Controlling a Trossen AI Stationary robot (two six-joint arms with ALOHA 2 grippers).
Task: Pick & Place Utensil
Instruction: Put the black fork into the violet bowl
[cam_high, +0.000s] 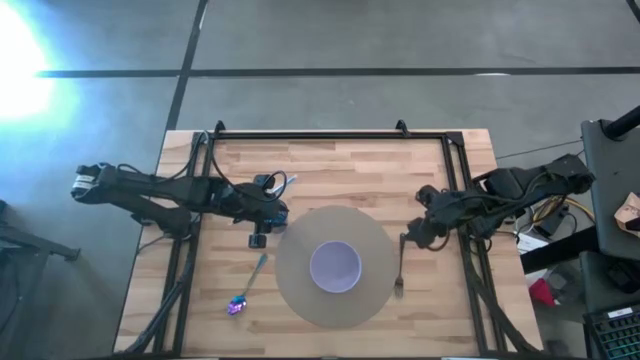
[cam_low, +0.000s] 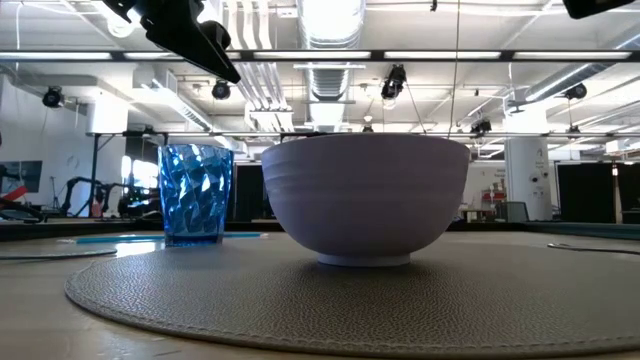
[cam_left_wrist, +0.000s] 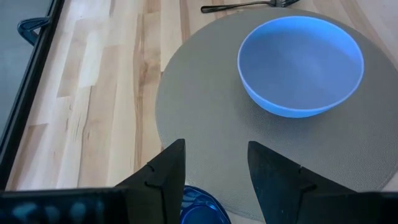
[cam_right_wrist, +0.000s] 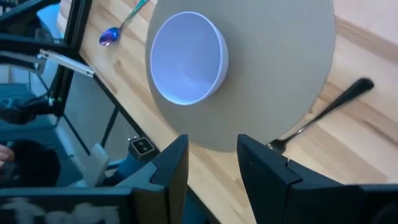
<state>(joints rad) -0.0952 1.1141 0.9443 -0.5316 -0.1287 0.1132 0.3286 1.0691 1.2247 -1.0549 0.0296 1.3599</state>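
Observation:
A teal-handled spoon (cam_high: 250, 284) lies flat on the wood left of the round grey mat (cam_high: 300, 300), its shiny bowl end (cam_high: 236, 306) toward the near edge. A dark fork (cam_high: 399, 265) lies flat just off the mat's right rim. A lavender bowl (cam_high: 334, 266) stands on the mat's middle. My left gripper (cam_left_wrist: 217, 174) is open and hovers above a blue patterned cup (cam_low: 195, 193) at the mat's far-left rim. The cup's rim (cam_left_wrist: 196, 204) shows between the fingers. My right gripper (cam_right_wrist: 211, 165) is open, raised over the fork (cam_right_wrist: 323, 115) near its handle end.
A black frame (cam_high: 330, 133) runs along the table's far edge and down both sides. Bare wood lies on the near left around the spoon (cam_right_wrist: 121, 25). Cables and equipment sit off the table's right side (cam_high: 600, 220).

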